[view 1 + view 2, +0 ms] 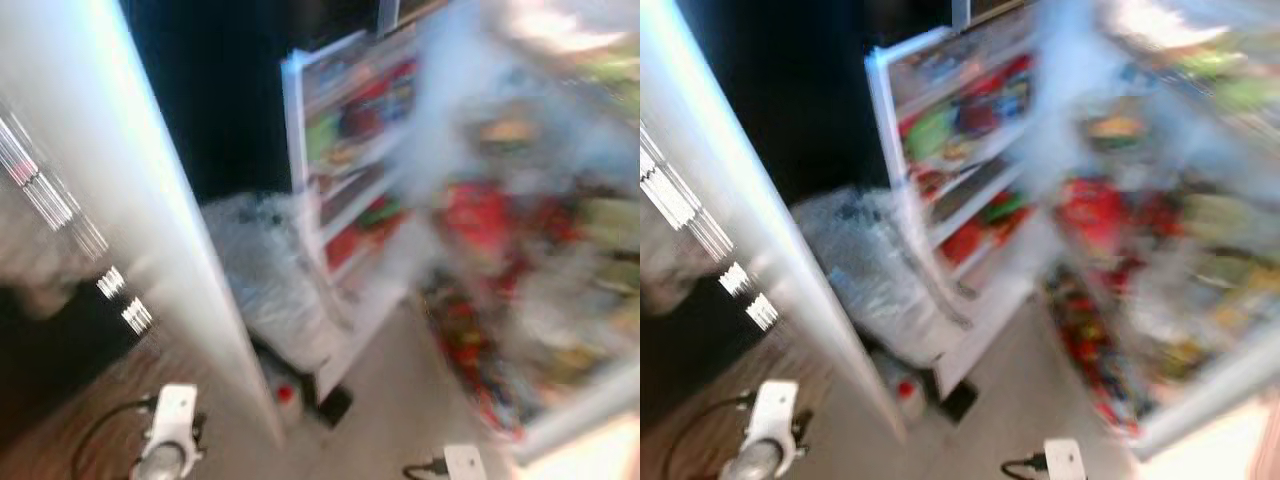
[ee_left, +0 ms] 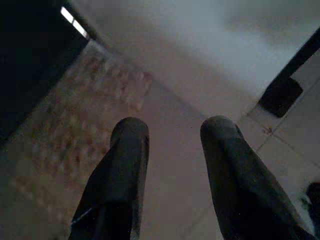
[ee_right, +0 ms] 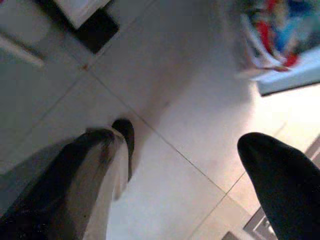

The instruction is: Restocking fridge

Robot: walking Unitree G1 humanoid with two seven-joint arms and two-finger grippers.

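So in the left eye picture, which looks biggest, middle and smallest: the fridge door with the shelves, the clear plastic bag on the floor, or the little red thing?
1. Fridge door
2. Plastic bag
3. Red thing

The picture is blurry, but this order looks clear.

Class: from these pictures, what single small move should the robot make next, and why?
Probably pause and steady its head: the head views are blurred, the open white fridge door with its stocked shelves looks smeared, and both the left gripper and right gripper hang open and empty above the pale tiled floor.
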